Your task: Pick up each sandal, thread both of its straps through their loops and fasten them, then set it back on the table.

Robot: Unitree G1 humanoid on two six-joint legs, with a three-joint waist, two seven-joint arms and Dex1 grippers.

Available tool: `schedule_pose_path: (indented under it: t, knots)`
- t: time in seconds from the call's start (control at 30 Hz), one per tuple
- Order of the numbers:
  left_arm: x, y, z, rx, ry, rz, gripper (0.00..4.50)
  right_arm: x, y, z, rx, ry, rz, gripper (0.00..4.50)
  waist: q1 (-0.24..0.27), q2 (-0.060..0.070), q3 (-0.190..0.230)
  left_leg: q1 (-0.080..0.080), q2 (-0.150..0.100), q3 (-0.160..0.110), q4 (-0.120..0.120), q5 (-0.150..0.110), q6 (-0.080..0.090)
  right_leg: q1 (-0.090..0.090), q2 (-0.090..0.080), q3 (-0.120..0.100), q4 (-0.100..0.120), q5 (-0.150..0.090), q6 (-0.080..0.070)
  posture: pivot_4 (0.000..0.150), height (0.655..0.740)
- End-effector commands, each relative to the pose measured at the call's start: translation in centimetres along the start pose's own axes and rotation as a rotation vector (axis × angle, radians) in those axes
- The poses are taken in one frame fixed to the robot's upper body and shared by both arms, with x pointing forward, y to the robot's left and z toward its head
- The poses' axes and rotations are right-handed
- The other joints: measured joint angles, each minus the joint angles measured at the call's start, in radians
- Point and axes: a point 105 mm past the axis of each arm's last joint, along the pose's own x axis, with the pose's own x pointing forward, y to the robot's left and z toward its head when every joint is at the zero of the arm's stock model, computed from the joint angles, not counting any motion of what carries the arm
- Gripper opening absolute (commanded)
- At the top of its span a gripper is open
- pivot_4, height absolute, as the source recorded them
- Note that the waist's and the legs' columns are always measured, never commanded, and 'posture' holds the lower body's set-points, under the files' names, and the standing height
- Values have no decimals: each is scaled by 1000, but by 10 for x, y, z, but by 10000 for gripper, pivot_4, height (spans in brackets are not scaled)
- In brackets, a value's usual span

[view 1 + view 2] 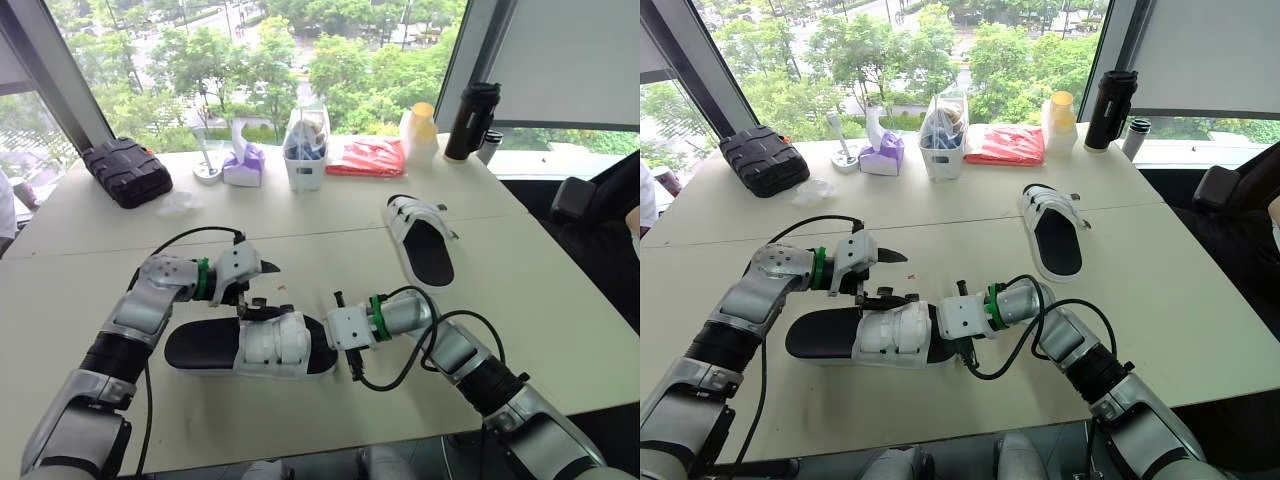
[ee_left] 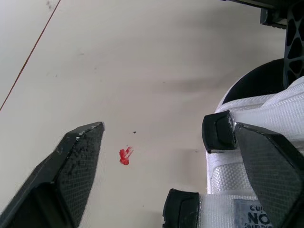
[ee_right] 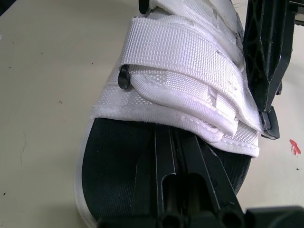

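Left eye view: a pale bench (image 1: 520,300) by a window holds two white sandals with black footbeds. The near sandal (image 1: 250,345) lies flat close to the front edge, lengthwise along it, between the robot's two arms. Its white straps (image 3: 185,61) lie folded across its upper. The left claw (image 1: 262,288) is open wide just behind that sandal: in the left wrist view one finger (image 2: 266,161) hangs over the strap ends and the other over bare bench, beside a tiny red speck (image 2: 125,156). The right claw (image 3: 173,142) is closed, its two fingers pressed together and lying along the black footbed at the sandal's open end, pointing toward the straps. The far sandal (image 1: 420,240) rests flat toward the right side, well apart from the near one. Along the back edge stand a black case (image 1: 125,170) at the left corner, a tissue box (image 1: 243,163), a bin (image 1: 305,150), a red packet (image 1: 365,157) and a black bottle (image 1: 470,120).
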Motion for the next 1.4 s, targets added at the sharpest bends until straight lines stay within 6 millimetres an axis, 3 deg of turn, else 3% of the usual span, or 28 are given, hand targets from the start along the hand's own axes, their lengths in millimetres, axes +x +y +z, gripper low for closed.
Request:
schedule_pose_path:
  t: [0.03,0.2,0.33,0.43,0.77,1.0,1.2,1.4]
  knots:
    - [1,8,-9,0,28,70,44278,4,19,-25,74,90,66,0,1,0,0,0,0,0,0,0,0,0,0,0,0,0,0,1500,7400]
    - [-14,27,10,-131,-127,188,44278,4,19,-24,73,86,66,0,0,0,0,0,0,0,0,0,0,0,0,0,0,0,0,1500,7400]
    - [-36,28,35,-247,-327,211,44278,2,17,-22,70,82,52,0,-2,0,0,-1,0,-1,0,0,0,-1,0,0,1,0,0,1500,7400]
    - [-50,26,39,-328,-389,217,44278,-2,10,-17,73,67,24,0,-1,0,0,-1,1,-2,0,0,0,-1,0,0,0,0,0,1500,7400]
    - [-91,-36,19,-639,-329,0,44278,-45,-7,10,11,78,-69,0,5,-1,4,-7,1,-2,1,0,0,-5,-2,-1,0,0,0,1500,7400]
    - [-100,-46,19,-713,-324,-5,44278,-75,-12,26,-48,116,-105,0,2,-1,9,-7,1,-1,1,0,0,-5,-2,-1,-1,0,0,1500,7400]
    - [-98,-68,13,-827,-284,-72,44278,-92,-13,34,-70,139,-119,0,0,-1,10,-7,2,-2,0,0,0,-6,-2,0,-1,0,0,1500,7400]
    - [-99,-70,4,-910,-280,-36,44278,-105,-16,37,-95,173,-137,0,3,-1,12,-8,1,-1,1,0,0,-6,-2,0,-1,0,0,1500,7400]
